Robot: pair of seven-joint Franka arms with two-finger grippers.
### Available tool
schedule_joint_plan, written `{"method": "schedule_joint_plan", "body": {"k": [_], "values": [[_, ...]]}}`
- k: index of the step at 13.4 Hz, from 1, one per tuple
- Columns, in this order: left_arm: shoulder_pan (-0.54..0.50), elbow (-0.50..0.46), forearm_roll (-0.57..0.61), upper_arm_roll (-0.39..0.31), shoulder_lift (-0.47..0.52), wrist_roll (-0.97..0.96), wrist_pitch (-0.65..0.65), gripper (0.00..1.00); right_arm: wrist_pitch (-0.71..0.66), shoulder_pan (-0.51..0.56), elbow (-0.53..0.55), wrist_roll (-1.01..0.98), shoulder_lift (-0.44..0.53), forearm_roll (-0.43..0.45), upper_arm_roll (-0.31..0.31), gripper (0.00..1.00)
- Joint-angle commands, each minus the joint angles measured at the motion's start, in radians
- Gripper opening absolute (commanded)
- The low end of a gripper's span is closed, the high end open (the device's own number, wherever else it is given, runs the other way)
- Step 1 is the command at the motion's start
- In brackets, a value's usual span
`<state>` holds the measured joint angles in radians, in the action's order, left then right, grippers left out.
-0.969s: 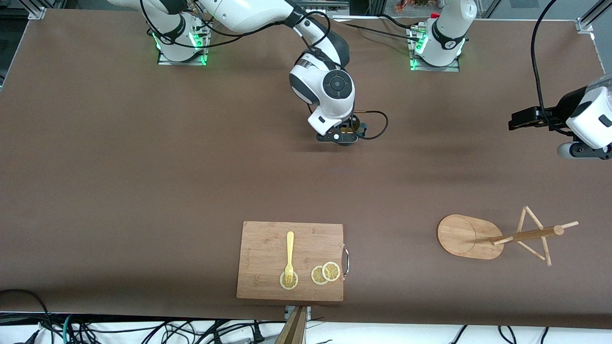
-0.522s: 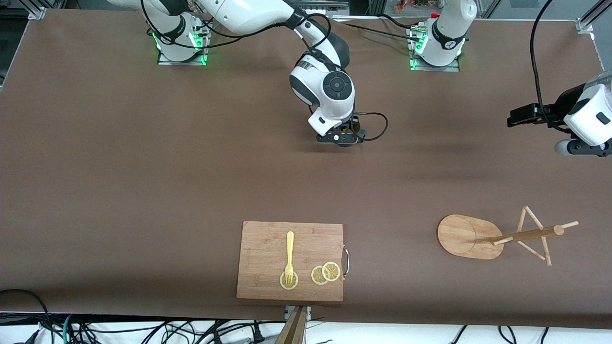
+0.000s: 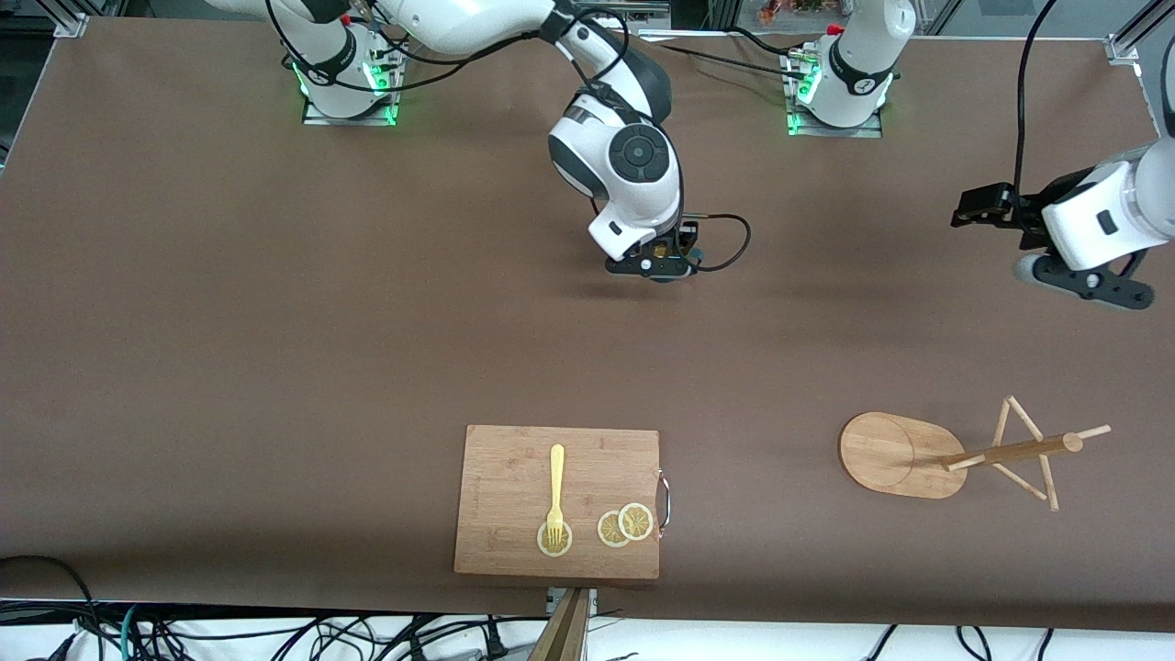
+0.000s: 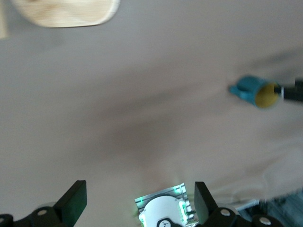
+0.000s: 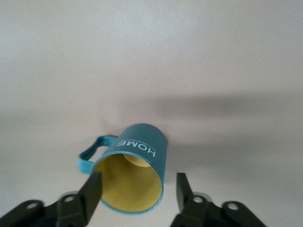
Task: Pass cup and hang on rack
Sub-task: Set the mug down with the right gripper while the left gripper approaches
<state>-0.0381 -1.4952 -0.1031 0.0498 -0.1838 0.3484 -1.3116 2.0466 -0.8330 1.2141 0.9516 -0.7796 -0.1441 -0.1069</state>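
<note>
The cup [image 5: 137,163] is a dark teal ribbed mug with a yellow inside and a side handle. It is on the table mid-way between the arms. My right gripper [image 5: 137,182] is open, above the cup, not closed on it. In the front view the right gripper [image 3: 654,266] hides the cup. My left gripper [image 4: 139,189] is open and empty. It hangs in the air at the left arm's end of the table [image 3: 975,204]. The cup also shows in the left wrist view [image 4: 253,90]. The rack [image 3: 1001,452] stands near the front camera.
A bamboo cutting board [image 3: 514,468] lies near the front edge, with a yellow fork [image 3: 556,487] and lemon slices [image 3: 624,525] on it. The rack's oval base [image 3: 886,450] also shows in the left wrist view [image 4: 66,12]. Both arm bases stand along the table's top edge.
My left gripper has moved toward the middle of the table and turned a little. My right gripper has opened and risen off the cup.
</note>
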Motion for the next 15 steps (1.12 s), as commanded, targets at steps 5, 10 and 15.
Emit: {"method": "schedule_joint_plan", "body": {"k": [5,10,15], "values": [[0.024,-0.189,-0.179,-0.001,0.023,0.455,-0.096,1.00,-0.248,0.260,0.051,-0.051,0.245,-0.034,0.016,1.00],[0.029,-0.397,-0.337,0.005,0.035,0.794,-0.335,1.00,-0.322,0.288,0.200,-0.343,0.471,-0.034,0.200,1.00],[0.020,-0.649,-0.608,0.004,0.027,1.269,-0.622,1.00,-0.505,0.287,0.237,-0.777,0.592,-0.023,0.453,1.00]]}}
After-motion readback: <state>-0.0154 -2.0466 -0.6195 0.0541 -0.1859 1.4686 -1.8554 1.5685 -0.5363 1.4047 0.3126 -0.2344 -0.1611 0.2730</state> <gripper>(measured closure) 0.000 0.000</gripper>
